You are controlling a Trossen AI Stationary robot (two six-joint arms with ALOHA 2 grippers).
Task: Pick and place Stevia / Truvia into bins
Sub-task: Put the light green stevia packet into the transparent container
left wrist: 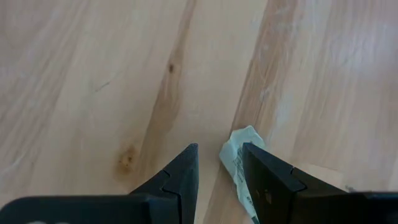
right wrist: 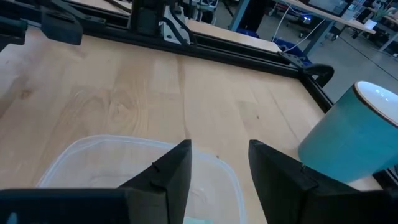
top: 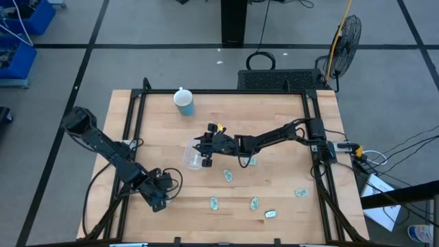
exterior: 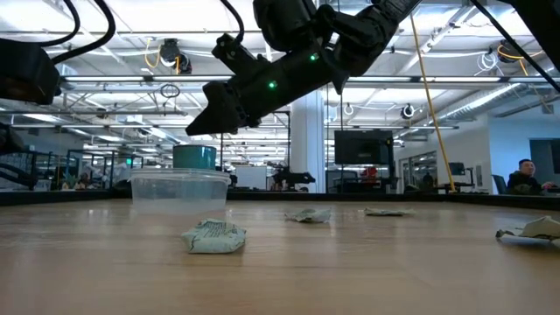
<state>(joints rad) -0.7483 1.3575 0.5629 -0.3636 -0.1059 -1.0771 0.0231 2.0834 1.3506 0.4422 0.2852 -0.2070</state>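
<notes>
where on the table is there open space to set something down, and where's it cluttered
Free: the wood between the blue cup and the table's back right corner, and the left strip between the cup and the left gripper. Crowded: the middle, with the clear container under the right gripper, and the front right, dotted with sachets.

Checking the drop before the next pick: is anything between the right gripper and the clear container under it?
Nothing visible. The right gripper hangs open over the clear container, with only air between its fingers and the rim. The blue cup stands apart, off to the side, out of the way.
</notes>
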